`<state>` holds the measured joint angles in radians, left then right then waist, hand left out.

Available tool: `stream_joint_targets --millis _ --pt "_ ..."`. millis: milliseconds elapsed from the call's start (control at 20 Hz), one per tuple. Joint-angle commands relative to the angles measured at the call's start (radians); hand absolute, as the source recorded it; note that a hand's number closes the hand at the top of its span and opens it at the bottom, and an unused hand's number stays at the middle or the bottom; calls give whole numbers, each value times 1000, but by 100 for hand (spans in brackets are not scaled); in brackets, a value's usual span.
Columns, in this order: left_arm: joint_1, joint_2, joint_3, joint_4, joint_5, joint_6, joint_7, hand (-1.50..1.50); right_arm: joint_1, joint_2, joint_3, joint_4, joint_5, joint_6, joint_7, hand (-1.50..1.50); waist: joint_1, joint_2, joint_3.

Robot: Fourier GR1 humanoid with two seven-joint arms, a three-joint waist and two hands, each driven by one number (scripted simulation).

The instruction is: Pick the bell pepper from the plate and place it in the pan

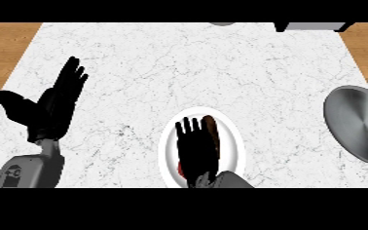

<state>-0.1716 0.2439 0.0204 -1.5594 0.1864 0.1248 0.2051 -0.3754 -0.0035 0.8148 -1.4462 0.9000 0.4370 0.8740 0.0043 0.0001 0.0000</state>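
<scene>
Bell pepper (210,129), dark reddish, lies on the white plate (233,136) on the table (179,68), and my right robot hand (194,148) hovers directly over it. A strip of a separate brown item shows along the right side of the hand, with a small red edge of the pepper peeking out by the wrist at the lower left. The hand's fingers are straight and spread, pointing away from me, not yet curled round anything. To do this step well, I judge I should lower the hand, then close fingers and thumb around the pepper's body before lifting. The grey pan (348,119) sits well to the right of this hand, partly cut off. My left robot hand (61,97) rests open far to the left, fingers up.
</scene>
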Motion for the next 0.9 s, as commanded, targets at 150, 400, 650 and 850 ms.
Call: stream_joint_targets --millis 150,400,650,850 --pt "46 -26 -8 -67 -32 -2 36 0 -83 3 62 139 -127 -121 47 -150 7 0 0" --pt "30 -43 29 5 -32 -16 -42 0 -56 -10 21 180 -35 -127 -165 150 -2 0 0" --pt "43 -17 43 -25 -25 -64 -18 0 -30 3 112 263 -13 -300 -174 150 2 0 0" --pt "-32 -38 56 32 -37 -45 3 0 -74 3 22 315 -24 -296 -280 150 -2 1 0"
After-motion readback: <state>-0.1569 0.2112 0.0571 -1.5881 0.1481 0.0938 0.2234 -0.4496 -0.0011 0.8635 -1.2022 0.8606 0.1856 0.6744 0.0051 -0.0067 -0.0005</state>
